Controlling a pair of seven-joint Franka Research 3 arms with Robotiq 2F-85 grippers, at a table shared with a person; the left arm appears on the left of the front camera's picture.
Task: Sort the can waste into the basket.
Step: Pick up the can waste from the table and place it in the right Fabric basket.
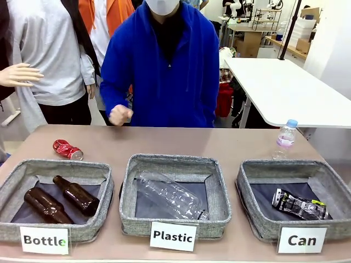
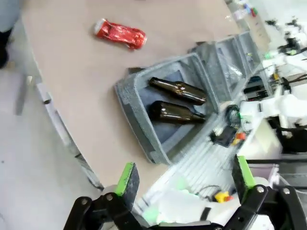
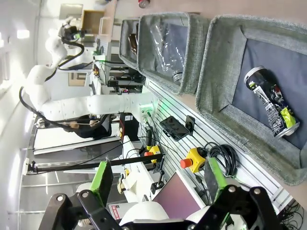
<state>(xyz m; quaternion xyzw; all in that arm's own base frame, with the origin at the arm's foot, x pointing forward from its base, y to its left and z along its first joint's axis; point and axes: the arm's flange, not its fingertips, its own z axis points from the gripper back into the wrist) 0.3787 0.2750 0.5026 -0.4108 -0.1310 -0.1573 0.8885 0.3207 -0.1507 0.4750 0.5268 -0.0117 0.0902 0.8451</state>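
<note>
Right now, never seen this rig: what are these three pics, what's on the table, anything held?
Two robot arms share a table with a person opposite. The front view looks across it from the robot's side. The other two come from cameras on each wrist, looking along the fingers: the left gripper and right gripper are both open, holding nothing. Three grey baskets sit in a row: the Bottle basket holds two brown bottles, the Plastic basket a clear bottle, the Can basket a black-and-silver can. A crushed red can lies on the table beyond the Bottle basket, and a small plastic bottle stands beyond the Can basket.
</note>
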